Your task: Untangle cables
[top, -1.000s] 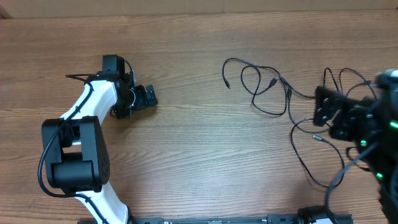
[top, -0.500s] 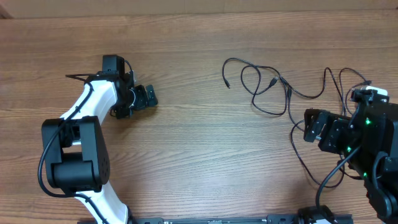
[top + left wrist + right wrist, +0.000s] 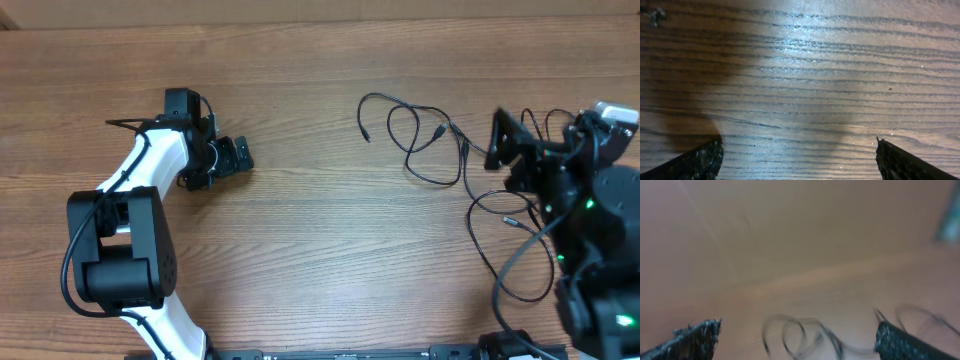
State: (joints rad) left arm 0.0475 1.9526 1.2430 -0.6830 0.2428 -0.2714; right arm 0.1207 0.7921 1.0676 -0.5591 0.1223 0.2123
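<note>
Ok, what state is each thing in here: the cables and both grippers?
cables: lying on the table in loose, crossing loops, not held.
left gripper: jaws open, empty, far from the cables.
right gripper: jaws open, empty, by the cables.

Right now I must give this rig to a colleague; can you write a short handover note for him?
Left gripper: open, empty, over bare table at the left, far from the cables.
Right gripper: open, empty, above the right part of the cables.
Cables: loose overlapping loops on the table's right half.
Done: no cord separated yet.
Left: grasp and pull the cords apart.
</note>
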